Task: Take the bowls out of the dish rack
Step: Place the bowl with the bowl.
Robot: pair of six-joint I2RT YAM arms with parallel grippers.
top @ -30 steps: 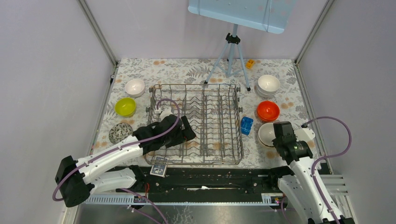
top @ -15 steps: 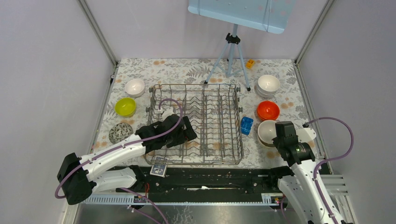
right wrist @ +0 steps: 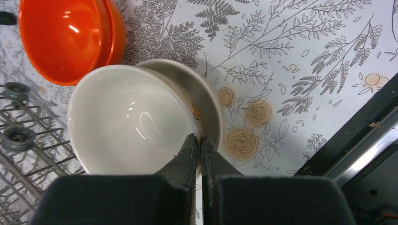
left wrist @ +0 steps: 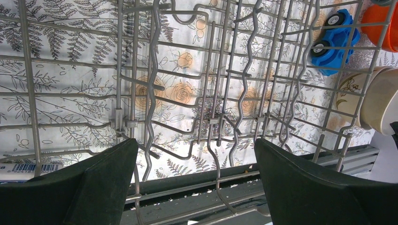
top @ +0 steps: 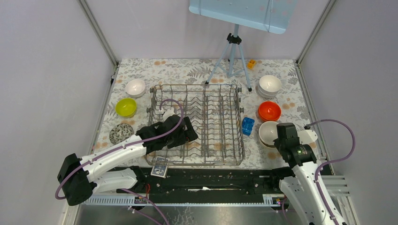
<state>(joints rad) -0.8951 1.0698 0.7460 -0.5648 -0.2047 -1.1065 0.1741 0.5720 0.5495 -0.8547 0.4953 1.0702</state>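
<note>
Down on the floral tablecloth (top: pixel 187 70), left gripper (left wrist: pixel 195 150) gapes over dish rack (top: pixel 197 86); right gripper (right wrist: pixel 198 140) pinches beige bowl (right wrist: pixel 126 122).

1. I am seeing a grey tripod (top: pixel 233 44) standing at the far side of the floral cloth (top: pixel 187 70), carrying a pale blue board (top: pixel 237 11).
2. An orange block (top: pixel 251 64) is lying near it.
3. A blue toy car (top: pixel 248 125) is sitting on the cloth.
4. A barcoded card (top: pixel 160 168) is resting at the near edge.
</note>
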